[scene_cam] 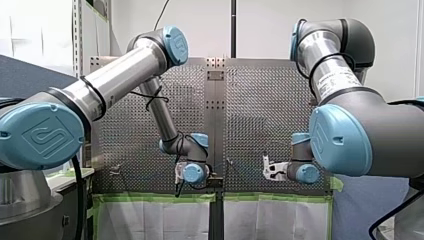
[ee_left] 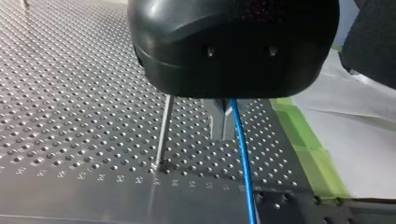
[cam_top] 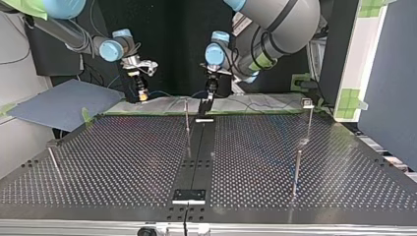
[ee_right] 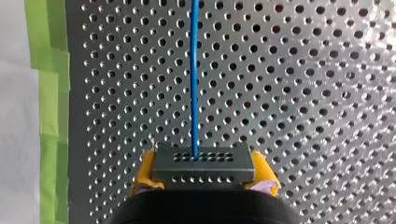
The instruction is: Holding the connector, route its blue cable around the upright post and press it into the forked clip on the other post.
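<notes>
My right gripper (ee_right: 204,171) has its yellow pads (ee_right: 144,170) pinched on the dark connector (ee_right: 204,161) over the perforated table (ee_right: 303,93), the blue cable (ee_right: 194,84) running from it straight toward twelve o'clock. That cable passes close by my left gripper (ee_left: 223,122), a thin upright post (ee_left: 163,133) beside it at nine o'clock; whether this gripper is clamped I cannot tell.

connector (ee_right: 204,161) in right end effector (ee_right: 204,173), cable (ee_right: 194,79) ahead

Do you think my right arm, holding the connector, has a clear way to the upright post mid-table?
Probably yes: in the top view only bare table lies between my right hand, shut on the connector, and the upright post; my left hand hangs just beyond it, so room looks tight.
</notes>
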### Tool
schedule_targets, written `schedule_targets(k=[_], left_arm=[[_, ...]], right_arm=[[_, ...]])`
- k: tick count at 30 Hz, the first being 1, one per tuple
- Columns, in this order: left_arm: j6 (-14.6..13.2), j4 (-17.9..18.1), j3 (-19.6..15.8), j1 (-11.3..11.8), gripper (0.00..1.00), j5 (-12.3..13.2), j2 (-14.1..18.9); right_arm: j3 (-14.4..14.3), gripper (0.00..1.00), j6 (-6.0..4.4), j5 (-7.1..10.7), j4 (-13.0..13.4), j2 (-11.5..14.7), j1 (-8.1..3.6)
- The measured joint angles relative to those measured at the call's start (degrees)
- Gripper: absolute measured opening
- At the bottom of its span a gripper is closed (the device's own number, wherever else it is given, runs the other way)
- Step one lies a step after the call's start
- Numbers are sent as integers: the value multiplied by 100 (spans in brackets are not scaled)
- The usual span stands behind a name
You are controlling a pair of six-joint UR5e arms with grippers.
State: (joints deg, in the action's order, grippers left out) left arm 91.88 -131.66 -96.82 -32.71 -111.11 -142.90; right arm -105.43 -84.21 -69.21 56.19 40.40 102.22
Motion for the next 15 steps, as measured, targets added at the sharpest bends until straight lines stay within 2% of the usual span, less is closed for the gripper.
schedule_targets(k=[6,11,15], left_arm=[[-19,-62,-8,-33,0,-89,-3],[-21,-120,-16,-34,0,-178,-3],[-10,-98,-104,0,0,-306,-1]], right_arm=[[-3,0,156,54,-45,-1,47],[-6,0,336,44,-215,0,86],[-6,0,437,34,-302,-1,133]])
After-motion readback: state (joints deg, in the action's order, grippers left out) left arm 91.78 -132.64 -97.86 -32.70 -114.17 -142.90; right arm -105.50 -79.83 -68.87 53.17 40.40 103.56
